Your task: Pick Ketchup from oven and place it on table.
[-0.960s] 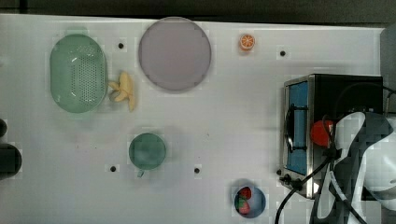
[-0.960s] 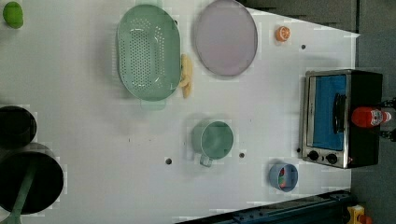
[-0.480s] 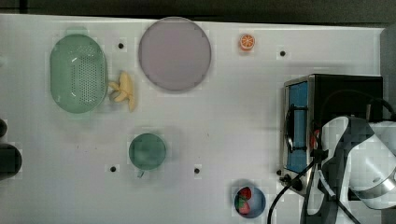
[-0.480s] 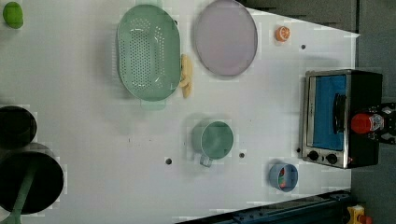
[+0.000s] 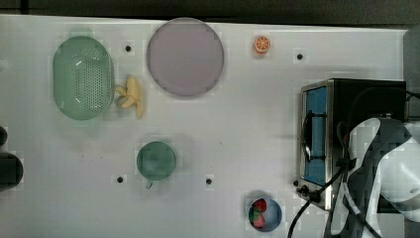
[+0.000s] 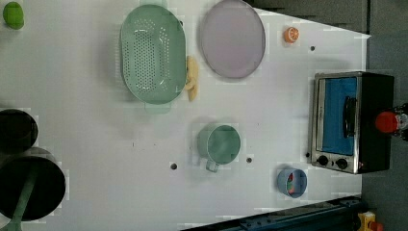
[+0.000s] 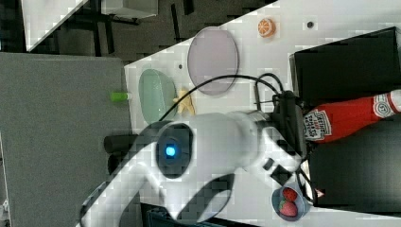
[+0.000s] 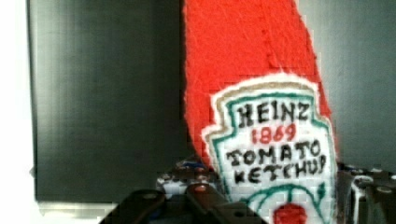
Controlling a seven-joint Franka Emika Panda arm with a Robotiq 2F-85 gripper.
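A robot arm's jaws [image 8: 275, 205] close on the base end of the ketchup [image 7: 350, 116], a red felt bottle lying on its side across the black top of the oven [image 7: 345, 61]; the grip appears firm, though the dark fingers [image 8: 140, 205] show only at the frame's edge in the wrist view, flanking the bottle on either side. That close view carries the white shield-shaped label with green trim and black lettering reading "Heinz 1869 Tomato Ketchup", the red body tapering away from the jaws over the oven's dark top. The right view shows only part of the bottle, running out of the frame away from the jaws, and the white arm reaching in behind them. The left view shows just the bottle's red end [image 6: 386, 121] at the oven's far edge, plus the blue-tinted glass door and the knobs. In the top view the arm covers the bottle. Well away from the jaws, on the white surface [image 5: 237, 129], sit a green colander [image 5: 81, 77], a grey plate [image 5: 184, 58] and a green mug [image 5: 156, 160]; nearer is a small bowl of strawberries [image 7: 289, 201].
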